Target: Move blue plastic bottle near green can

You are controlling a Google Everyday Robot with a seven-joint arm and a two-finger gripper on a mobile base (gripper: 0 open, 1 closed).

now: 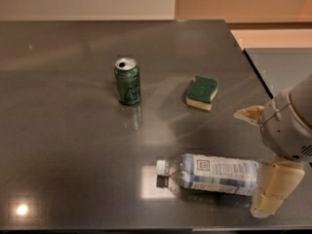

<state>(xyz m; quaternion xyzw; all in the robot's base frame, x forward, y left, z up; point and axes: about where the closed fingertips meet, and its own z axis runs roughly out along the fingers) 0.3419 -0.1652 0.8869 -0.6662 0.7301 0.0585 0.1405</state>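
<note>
The blue plastic bottle [214, 174] lies on its side near the table's front edge, white cap pointing left. The green can [127, 81] stands upright further back and to the left, well apart from the bottle. My gripper [253, 165] is at the right edge of the view, right by the bottle's base. It is open, with one beige finger [274, 186] just past the base end of the bottle and the other [249, 114] further back. It holds nothing.
A green-topped yellow sponge [202, 92] lies between the can and my gripper, behind the bottle. The grey table [68, 145] ends at its right edge just behind my arm and at its front edge just below the bottle.
</note>
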